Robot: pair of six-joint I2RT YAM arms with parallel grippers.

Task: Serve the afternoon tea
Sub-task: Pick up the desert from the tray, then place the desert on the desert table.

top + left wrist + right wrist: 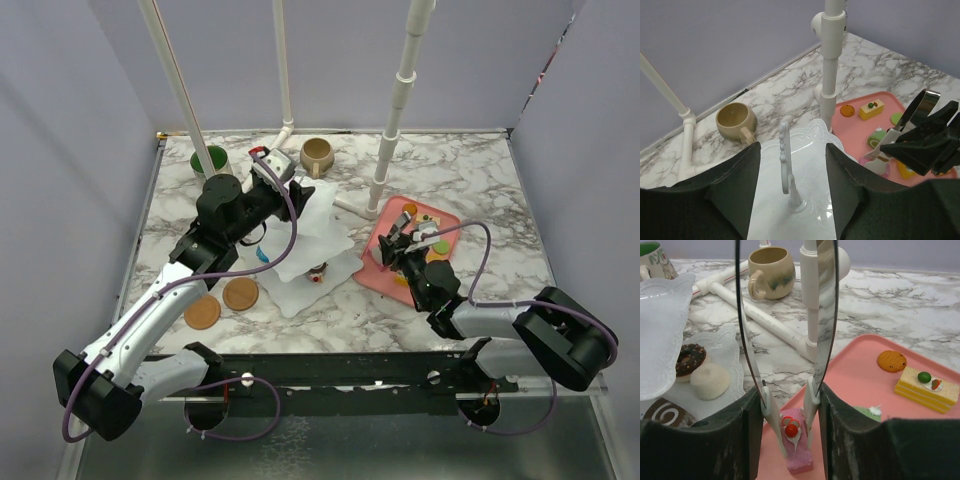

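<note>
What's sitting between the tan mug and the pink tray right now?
A white pipe post stands between the tan mug and the pink tray; the right wrist view shows it plainly.

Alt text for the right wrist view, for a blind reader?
The right gripper holds tongs whose tips straddle a pink cake slice on a pink tray. A cookie, a yellow cake slice and a tan mug lie beyond.

From the three-tier stand (318, 225), bare marble lies open at 6 o'clock, and two round coasters (240, 294) sit at 8. A white pipe post (385, 165) blocks 2 o'clock and the tan mug (317, 155) blocks 12. The pink tray (860, 377), with metal tongs (826, 315) over it, crowds 3.
</note>
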